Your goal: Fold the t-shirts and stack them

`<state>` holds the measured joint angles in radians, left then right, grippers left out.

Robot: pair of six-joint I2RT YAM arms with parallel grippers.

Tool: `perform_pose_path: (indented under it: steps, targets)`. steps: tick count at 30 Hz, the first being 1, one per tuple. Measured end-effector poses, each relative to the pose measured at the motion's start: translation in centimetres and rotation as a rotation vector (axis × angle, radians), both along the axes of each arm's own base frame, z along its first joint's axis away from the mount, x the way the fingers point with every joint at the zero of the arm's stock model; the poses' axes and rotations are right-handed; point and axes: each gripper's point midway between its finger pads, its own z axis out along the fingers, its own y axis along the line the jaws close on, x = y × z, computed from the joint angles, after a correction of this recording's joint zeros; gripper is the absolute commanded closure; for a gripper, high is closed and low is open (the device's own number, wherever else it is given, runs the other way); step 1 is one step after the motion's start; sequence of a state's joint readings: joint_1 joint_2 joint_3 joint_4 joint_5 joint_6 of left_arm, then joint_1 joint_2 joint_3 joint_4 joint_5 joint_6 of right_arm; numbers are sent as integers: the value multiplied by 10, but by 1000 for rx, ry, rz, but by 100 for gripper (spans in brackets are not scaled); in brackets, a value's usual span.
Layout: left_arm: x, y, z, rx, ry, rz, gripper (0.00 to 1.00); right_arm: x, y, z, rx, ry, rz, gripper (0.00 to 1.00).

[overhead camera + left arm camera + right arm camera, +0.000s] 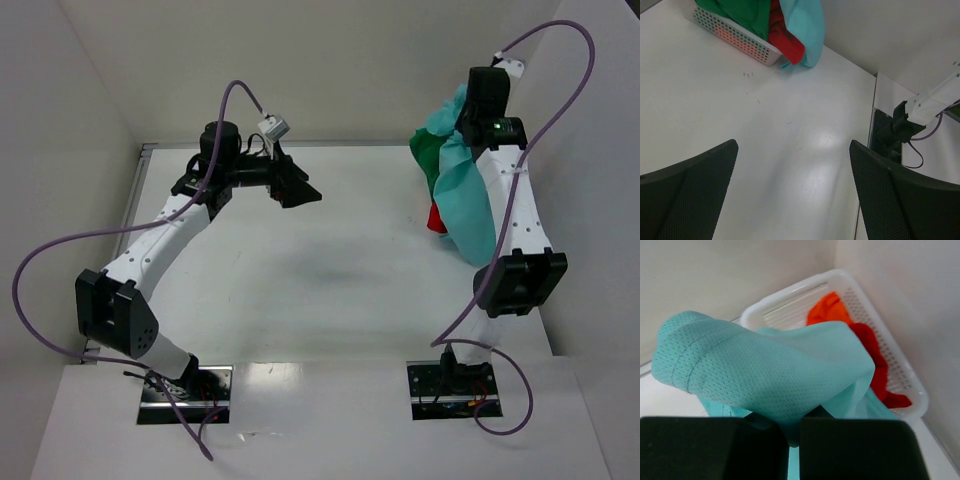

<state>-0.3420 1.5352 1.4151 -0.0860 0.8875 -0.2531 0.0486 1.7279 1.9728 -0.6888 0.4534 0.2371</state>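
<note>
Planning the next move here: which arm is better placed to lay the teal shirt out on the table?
Right. The right gripper is shut on the teal t-shirt, holding it up by the basket. The left gripper is open and empty over the table, away from the cloth.

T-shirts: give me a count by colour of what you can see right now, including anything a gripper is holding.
1 teal t-shirt, clamped in the right gripper
1 dark green t-shirt, in the basket
1 red t-shirt, spilling over the basket's edge
1 orange t-shirt, in the basket
Total: 4 t-shirts in sight
</note>
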Motion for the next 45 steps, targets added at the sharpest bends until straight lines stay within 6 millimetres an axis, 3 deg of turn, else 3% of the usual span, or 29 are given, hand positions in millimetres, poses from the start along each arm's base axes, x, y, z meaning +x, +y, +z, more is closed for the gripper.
perform_pose_path:
  steps: [7,10,13,16,18,21,24,27,30,33,35,38,41,45]
  targets:
    - [3,1,-6,18,5,15,0,16,-84,-14,-4,6,-174,100]
    - [7,0,-13,24,22,16,0,29,-96,-38,0,38,-191,100]
    - [13,-2,-27,37,59,16,0,50,-88,-80,30,93,-138,98]
    - [18,-4,-41,53,99,18,0,59,-76,-143,76,191,-85,74]
    - [21,-4,-48,62,121,19,0,57,-68,-183,102,270,-62,38]
    - [24,-5,-54,70,140,21,0,56,-65,-215,111,340,-41,22]
    - [27,-6,-57,72,147,20,0,56,-63,-213,114,334,-32,7]
    - [27,-7,-57,72,148,18,0,55,-59,-189,121,291,-13,1]
    - [26,-7,-56,69,146,13,0,50,-54,-146,122,209,12,1]
    - [26,-7,-56,68,145,11,0,38,-47,-90,121,99,43,1]
    - [26,-7,-55,66,143,9,0,26,-42,-55,117,25,62,6]
    - [22,-6,-56,66,144,6,0,6,-36,-26,119,-35,76,11]
    - [17,-5,-56,66,144,5,0,-7,-33,-39,126,-11,78,13]
    - [10,-2,-57,67,145,6,0,-12,-29,-108,160,137,73,13]
